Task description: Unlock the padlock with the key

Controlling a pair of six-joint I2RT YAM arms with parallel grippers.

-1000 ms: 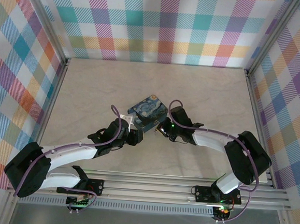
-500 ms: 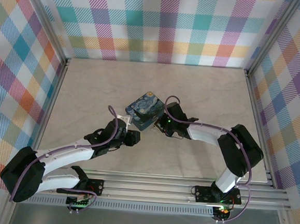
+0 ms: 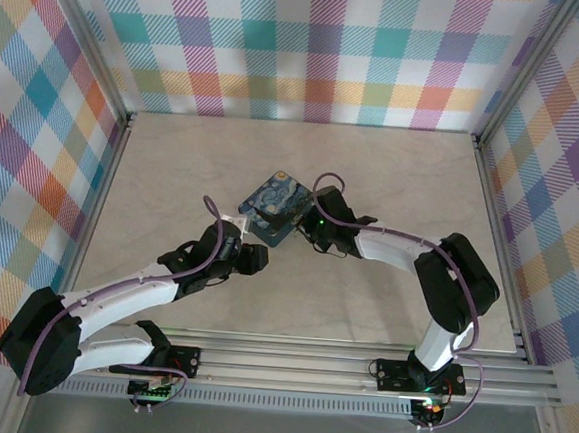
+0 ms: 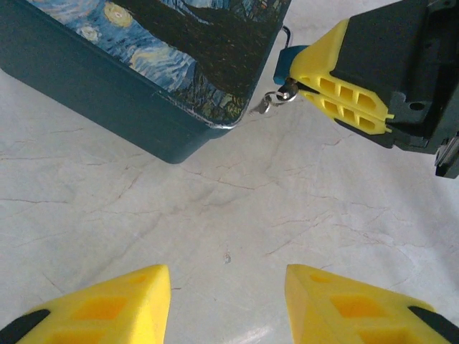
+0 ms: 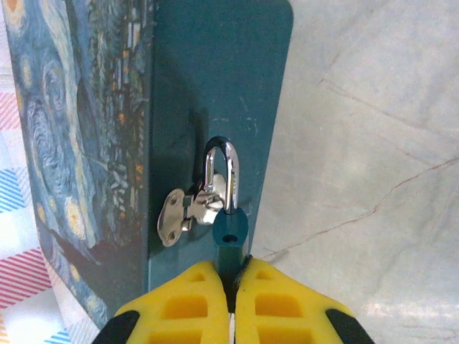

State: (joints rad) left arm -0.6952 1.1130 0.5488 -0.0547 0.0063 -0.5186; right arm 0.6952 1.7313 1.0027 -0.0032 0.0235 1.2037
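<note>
Padlock (image 5: 229,228) hangs on the tin box (image 5: 208,72), body pinched in your right gripper (image 5: 231,276); metal hasp beside the shackle. Left gripper (image 4: 226,276) wide open over the tabletop (image 4: 237,208). Risk: tugging drags the box

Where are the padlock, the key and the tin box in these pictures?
padlock (image 5: 229,231): right wrist view, on its blue body.
key (image 5: 172,217): not in clear view.
tin box (image 5: 208,72): right wrist view, on its plain side wall.
</note>
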